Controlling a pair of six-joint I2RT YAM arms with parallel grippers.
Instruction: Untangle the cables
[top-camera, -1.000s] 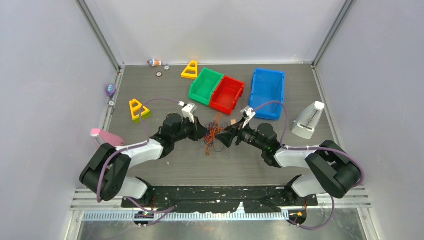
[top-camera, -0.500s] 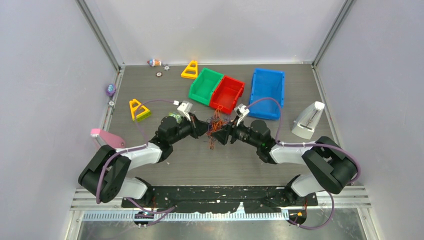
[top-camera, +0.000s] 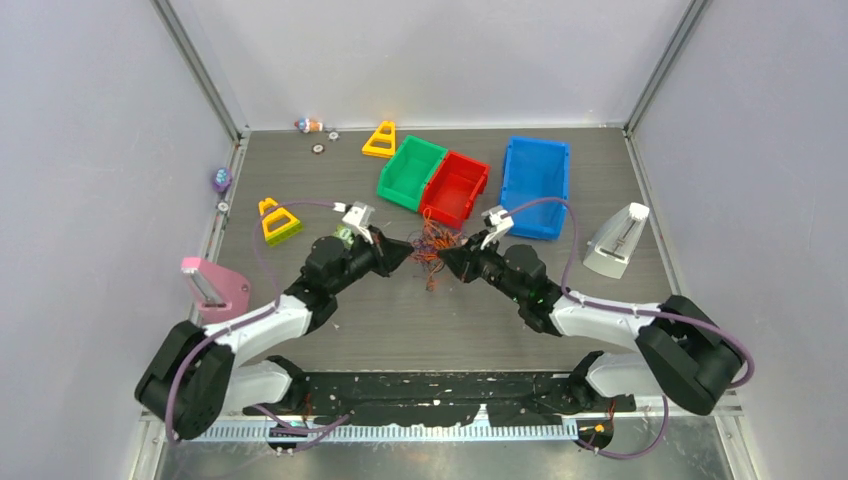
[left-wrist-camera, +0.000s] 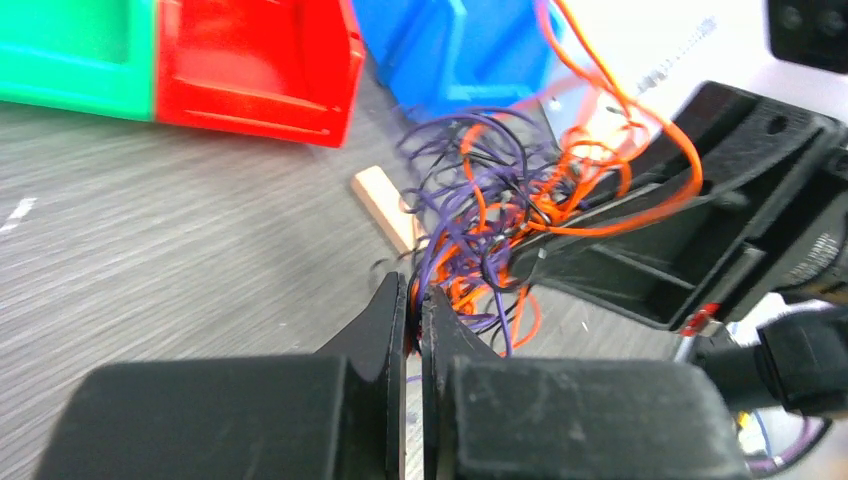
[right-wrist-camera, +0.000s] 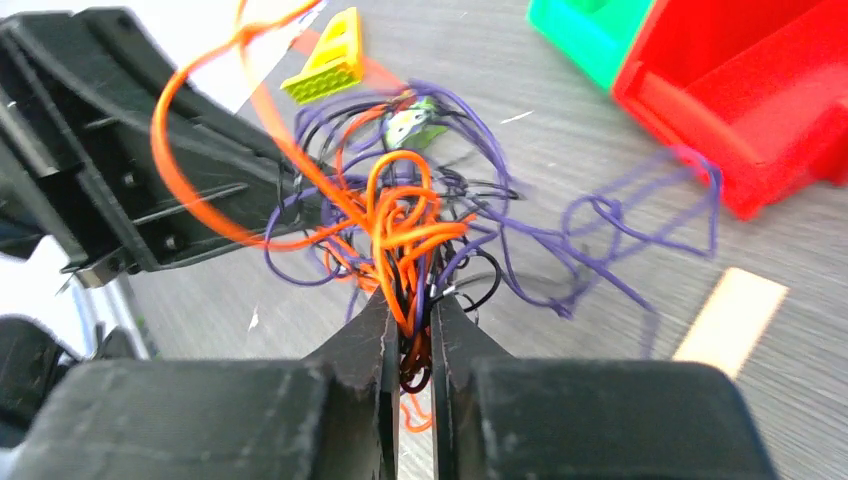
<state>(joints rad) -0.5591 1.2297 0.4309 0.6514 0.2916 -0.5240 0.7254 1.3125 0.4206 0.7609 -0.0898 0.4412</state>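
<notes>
Both tools are clenched on the cables (top-camera: 430, 247), one orange, purple and black knot strung between them mid-table. The left tool (left-wrist-camera: 413, 300) pinches a few strands. The right tool (right-wrist-camera: 410, 312) bites a thicker orange-and-black bunch. Pulling apart from here could, I reckon, cinch the knot tighter or let a thin strand slip free. At twelve o'clock sit the red bin (top-camera: 455, 188) and green bin (top-camera: 411, 172), near enough to snag loose loops. A small wooden slat (left-wrist-camera: 385, 208) lies just beside.
</notes>
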